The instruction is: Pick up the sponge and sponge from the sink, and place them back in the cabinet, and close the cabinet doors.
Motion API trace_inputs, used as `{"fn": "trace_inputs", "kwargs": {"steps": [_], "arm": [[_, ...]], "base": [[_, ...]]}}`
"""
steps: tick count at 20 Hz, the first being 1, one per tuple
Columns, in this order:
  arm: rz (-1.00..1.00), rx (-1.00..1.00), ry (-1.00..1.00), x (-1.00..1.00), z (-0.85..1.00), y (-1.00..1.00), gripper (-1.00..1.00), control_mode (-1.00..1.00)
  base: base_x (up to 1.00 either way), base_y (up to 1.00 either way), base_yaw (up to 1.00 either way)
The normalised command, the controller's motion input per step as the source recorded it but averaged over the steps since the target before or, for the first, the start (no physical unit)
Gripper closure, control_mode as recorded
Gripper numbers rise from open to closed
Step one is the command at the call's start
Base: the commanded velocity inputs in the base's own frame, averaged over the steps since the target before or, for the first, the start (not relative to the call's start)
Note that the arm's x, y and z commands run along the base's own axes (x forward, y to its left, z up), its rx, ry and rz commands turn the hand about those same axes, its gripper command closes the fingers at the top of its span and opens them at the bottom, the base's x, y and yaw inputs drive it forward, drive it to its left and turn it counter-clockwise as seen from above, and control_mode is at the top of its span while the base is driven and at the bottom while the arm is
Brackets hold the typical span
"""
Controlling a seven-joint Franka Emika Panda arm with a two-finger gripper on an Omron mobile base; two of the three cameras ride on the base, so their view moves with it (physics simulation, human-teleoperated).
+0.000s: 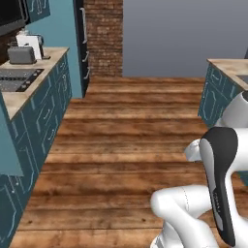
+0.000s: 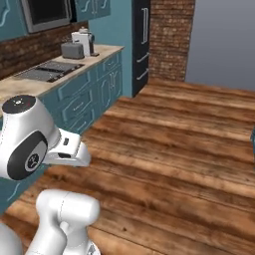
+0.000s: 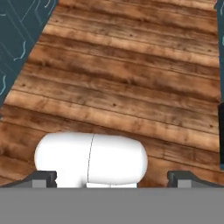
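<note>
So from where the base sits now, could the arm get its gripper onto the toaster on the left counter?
Probably not. The toaster sits far down the counter, and the gripper, open, hangs folded in over bare wooden floor. Nothing blocks the way; the base looks too far off.

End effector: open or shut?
Open. In the hand view the end effector shows its two dark fingertips far apart, with nothing between them.

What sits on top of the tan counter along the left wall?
On the counter sit a dark cooktop, a grey toaster and a white appliance beside it. What lies behind the toaster and the white appliance is covered.
</note>
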Motion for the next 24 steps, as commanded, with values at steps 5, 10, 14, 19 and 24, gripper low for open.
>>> {"fn": "trace_inputs", "kwargs": {"steps": [5, 10, 14, 19, 24], "arm": [[0.0, 0.0, 0.0, 0.0, 0.0, 0.0, -1.0, 1.0], [0.0, 0.0, 0.0, 0.0, 0.0, 0.0, -1.0, 1.0], [0.0, 0.0, 0.0, 0.0, 0.0, 0.0, -1.0, 1.0], [0.0, 0.0, 0.0, 0.0, 0.0, 0.0, -1.0, 1.0], [0.0, 0.0, 0.0, 0.0, 0.0, 0.0, -1.0, 1.0]], "base": [[0.16, -0.13, -0.48], [0.25, -0.07, -0.47], [0.37, -0.1, -0.45], [0.48, -0.06, -0.44], [0.6, 0.0, -0.33]]}}
